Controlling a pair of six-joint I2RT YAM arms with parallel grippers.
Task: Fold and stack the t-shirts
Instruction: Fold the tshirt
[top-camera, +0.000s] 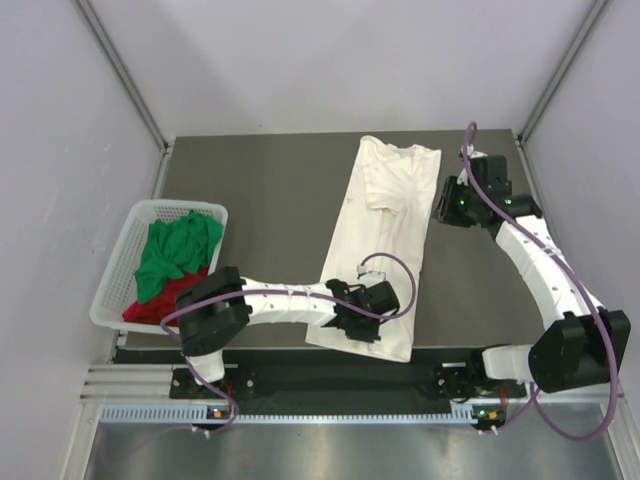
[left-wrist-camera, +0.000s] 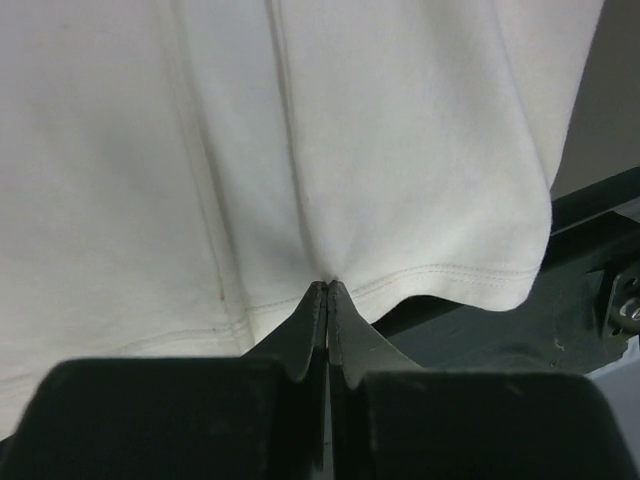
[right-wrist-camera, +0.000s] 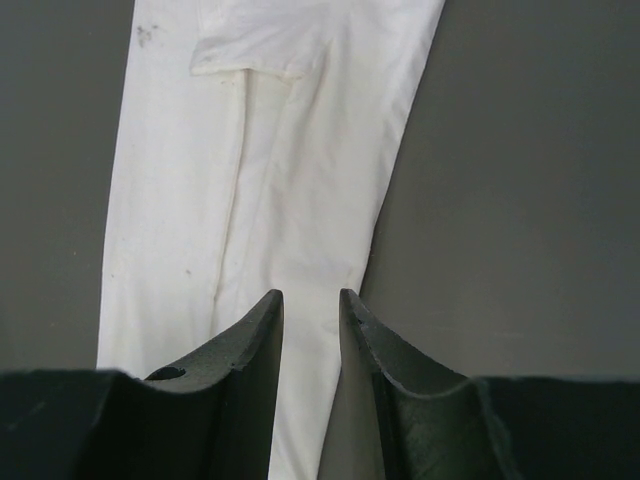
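Observation:
A cream-white t-shirt lies folded into a long strip across the middle of the dark table, collar end at the back. My left gripper sits at the shirt's near hem. In the left wrist view its jaws are shut on the hem, and the cloth puckers at the tips. My right gripper hovers by the strip's right edge near the sleeve. In the right wrist view it stands open over the shirt's edge, holding nothing. A green t-shirt and a red t-shirt lie bunched in the basket.
A white mesh basket stands at the table's left edge. The shirt's near hem hangs slightly over the table's front edge. Grey walls close in the table on both sides and at the back.

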